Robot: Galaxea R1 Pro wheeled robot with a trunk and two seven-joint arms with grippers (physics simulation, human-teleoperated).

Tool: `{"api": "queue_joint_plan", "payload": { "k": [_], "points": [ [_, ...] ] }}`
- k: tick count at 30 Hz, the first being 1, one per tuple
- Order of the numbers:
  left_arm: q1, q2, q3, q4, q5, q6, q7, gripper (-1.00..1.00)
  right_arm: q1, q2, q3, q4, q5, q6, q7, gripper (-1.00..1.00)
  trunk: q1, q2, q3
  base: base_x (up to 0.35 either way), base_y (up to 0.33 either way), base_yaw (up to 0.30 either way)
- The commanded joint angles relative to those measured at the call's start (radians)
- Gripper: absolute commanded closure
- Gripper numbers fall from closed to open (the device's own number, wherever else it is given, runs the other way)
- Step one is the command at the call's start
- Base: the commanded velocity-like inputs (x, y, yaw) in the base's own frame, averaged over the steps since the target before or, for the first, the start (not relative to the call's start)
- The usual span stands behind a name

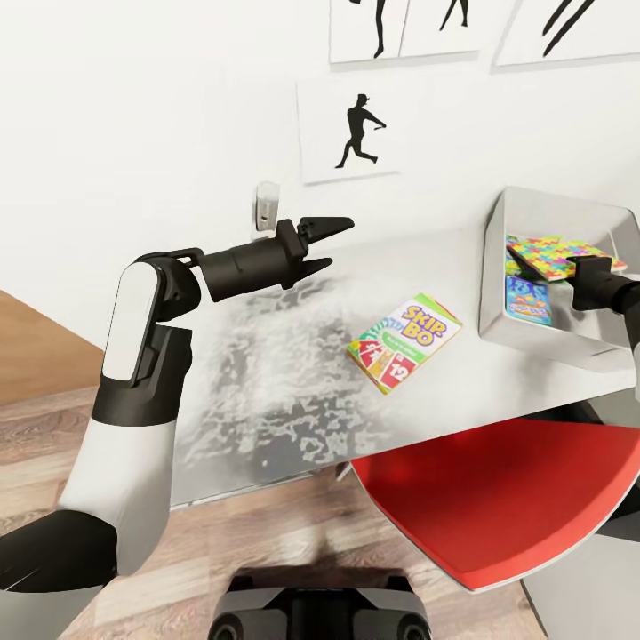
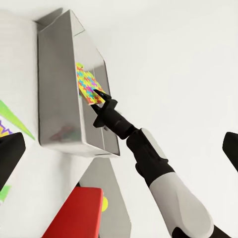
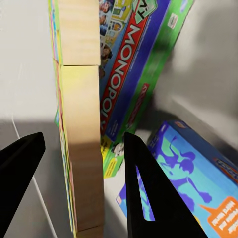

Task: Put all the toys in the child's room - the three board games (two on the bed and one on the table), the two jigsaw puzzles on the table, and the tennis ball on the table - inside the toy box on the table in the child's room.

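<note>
Hanging over the pale table [image 1: 267,356] with the left gripper [image 1: 327,240], fingers [image 2: 10,156] spread wide apart and holding nothing. Reaching into the grey toy box [image 1: 498,267] at the far right end of the table with the right gripper [image 1: 582,264]. Standing a thin puzzle board [image 1: 560,253] with bright yellow, pink, blue and green pieces on its edge inside the box, tilted up above the other toys. Keeping one black finger [image 3: 148,188] on each side of that board, with a little gap showing on both sides, so not squeezing it. Leaning against the box wall just behind the puzzle: a green game box [image 3: 134,74] with "Monopoly" on it. Lying flat on the bottom of the toy box, just beside the puzzle: a blue game box [image 1: 528,300]. Sitting out on the table top, well apart from both grippers and left of the toy box: the green, red and yellow "Skip-Bo" box [image 1: 404,342]. Tucking in under the near edge of the table: a red chair [image 1: 498,498].
</note>
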Motion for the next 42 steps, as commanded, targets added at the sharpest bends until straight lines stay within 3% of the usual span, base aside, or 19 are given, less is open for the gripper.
{"api": "queue_joint_plan", "payload": {
  "k": [1,14,15,42],
  "points": [
    [-0.001,0.000,0.001,0.000,0.010,0.002,0.011,-1.00,0.001,0.000,0.004,0.026,0.020,0.005,-0.010,1.00,0.001,-0.001,-0.002,0.000,0.000,0.018],
    [-0.001,0.000,0.001,0.000,0.008,0.002,0.011,-1.00,0.006,0.000,0.003,-0.010,0.019,0.001,-0.007,1.00,0.001,-0.001,-0.003,0.000,0.000,0.006],
    [-0.001,0.000,0.001,0.000,0.008,0.002,0.011,-1.00,0.006,0.001,0.003,-0.012,0.018,0.001,-0.007,-1.00,0.001,-0.001,-0.003,0.000,0.000,0.001],
    [-0.001,-0.001,0.001,0.000,0.009,0.002,0.011,-1.00,0.003,-0.005,0.001,-0.046,0.018,0.009,-0.009,-1.00,0.001,-0.001,-0.004,0.000,0.000,0.000]
  ]
}}
